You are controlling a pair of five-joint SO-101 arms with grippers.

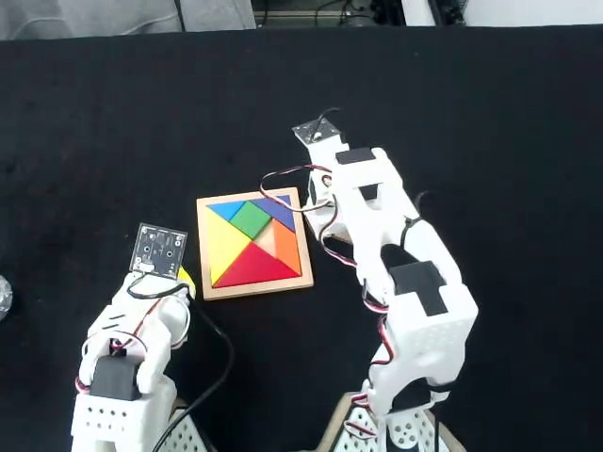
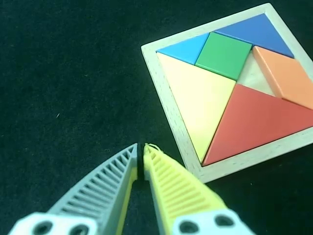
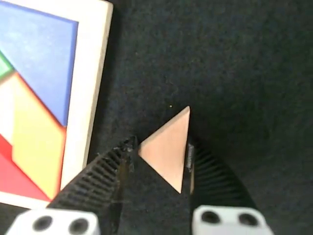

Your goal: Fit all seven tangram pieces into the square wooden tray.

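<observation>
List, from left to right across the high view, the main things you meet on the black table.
Left arm → square wooden tray → right arm, whose tool holds a pale triangle piece.

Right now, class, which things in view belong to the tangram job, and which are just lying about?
Belong: wooden tray; six coloured pieces in it; pale triangle, held beside the tray by the right gripper; left gripper, shut and empty, near the tray's corner.
Lying about: grey cloth beyond the table; small grey thing at the table's left edge.
</observation>
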